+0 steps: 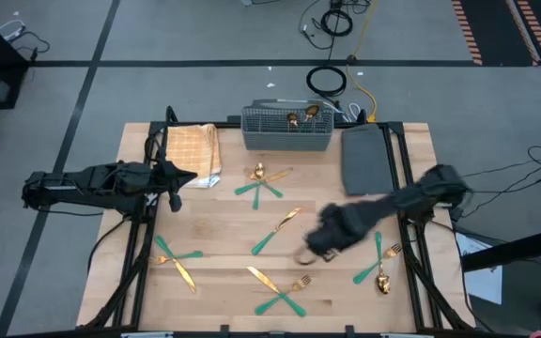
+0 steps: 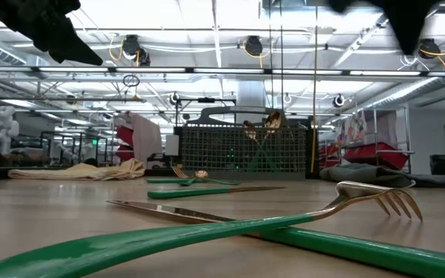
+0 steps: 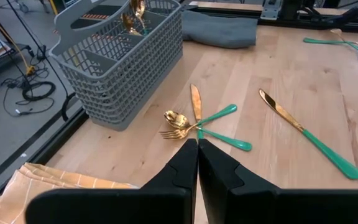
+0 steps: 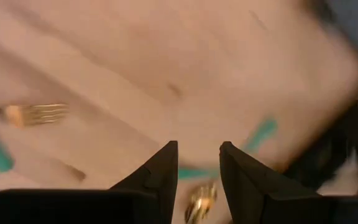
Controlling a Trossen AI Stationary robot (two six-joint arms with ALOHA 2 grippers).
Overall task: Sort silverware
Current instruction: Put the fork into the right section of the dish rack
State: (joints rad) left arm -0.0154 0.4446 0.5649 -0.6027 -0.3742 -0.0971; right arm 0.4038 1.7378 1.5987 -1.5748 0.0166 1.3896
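Several pieces of gold-headed, teal-handled silverware (image 1: pixel 269 184) lie scattered over the wooden bench (image 1: pixel 224 235), all placed here relative to the grey cutlery basket (image 1: pixel 286 130) at its far edge. Two gold heads already stand inside the basket. Just in front of it, a spoon, fork and knife lie crossed in a small cluster; farther toward the middle lies a single knife (image 1: pixel 277 231). Well in front, near the bench's near edge, a crossed fork and knife (image 1: pixel 280 288) lie together, another crossed pair (image 1: pixel 176 261) sits off to the left, and a fork and spoon (image 1: pixel 381 262) lie to the right. The right tool (image 4: pixel 195 163) hovers over the bench between the single knife and the fork-and-spoon pair, fingers spread with nothing between them. The left tool (image 3: pixel 197 160) hangs left of the basket, beside the tan checked cloth (image 1: pixel 193 152), its fingers pressed together and empty. A dark grey folded mat (image 1: pixel 365 158) lies right of the basket.
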